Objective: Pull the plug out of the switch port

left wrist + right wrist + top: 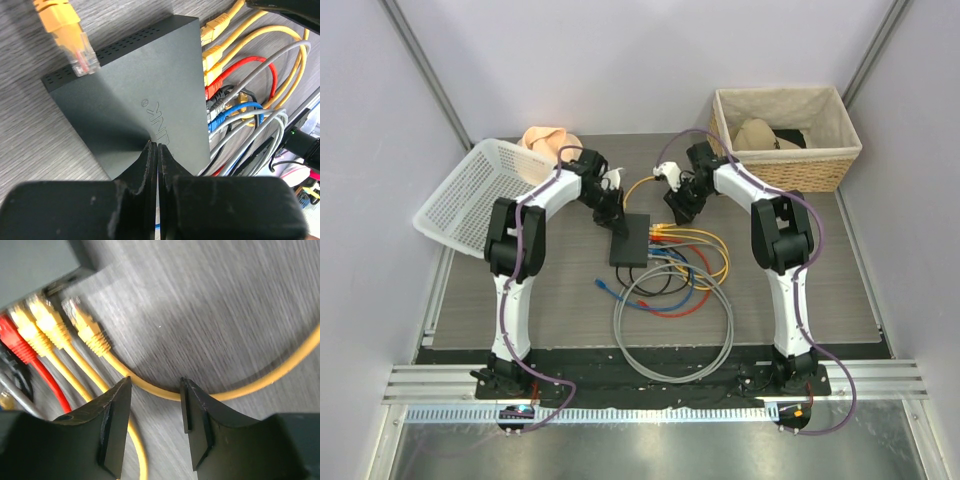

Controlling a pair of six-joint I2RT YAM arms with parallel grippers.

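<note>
The switch (630, 243) is a flat black box at the table's middle; it also shows in the left wrist view (145, 90). My left gripper (154, 146) is shut and empty, its tips on the switch's top; from above it (616, 221) is at the far end. Yellow, red, grey and blue plugs line the socket edge (212, 75). My right gripper (156, 385) is open, above a yellow cable (235, 390) that crosses just past its fingertips. That cable's plug (82, 322) lies free on the table beside the switch corner (45, 265), its clear tip showing.
A second loose yellow plug (70, 35) lies by the switch's far corner. Loops of grey cable (675, 335) and coloured cables spread in front of the switch. A white mesh basket (470, 190) sits at the left, a wicker basket (790, 172) at the back right.
</note>
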